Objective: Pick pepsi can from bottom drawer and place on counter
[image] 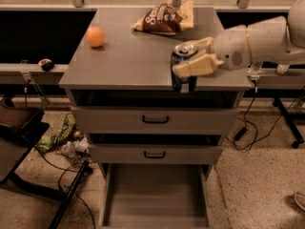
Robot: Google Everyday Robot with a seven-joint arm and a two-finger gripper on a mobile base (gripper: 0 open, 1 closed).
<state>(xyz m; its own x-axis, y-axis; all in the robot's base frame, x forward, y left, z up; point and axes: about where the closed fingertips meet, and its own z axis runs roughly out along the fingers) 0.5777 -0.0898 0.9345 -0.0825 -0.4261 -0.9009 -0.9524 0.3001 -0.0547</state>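
The pepsi can (181,80), dark blue with a silver top, is upright in my gripper (192,56), level with the counter's front edge, right of centre. The gripper's cream fingers (195,66) are shut around the can's upper part, and my white arm comes in from the right. I cannot tell whether the can touches the counter (128,61). The bottom drawer (155,194) is pulled out below, and its flat grey floor is bare.
An orange (95,36) lies at the counter's back left and a chip bag (164,18) at the back centre. The two upper drawers (155,119) are closed. Litter and cables (59,137) lie on the floor at the left, and a cable (248,128) at the right.
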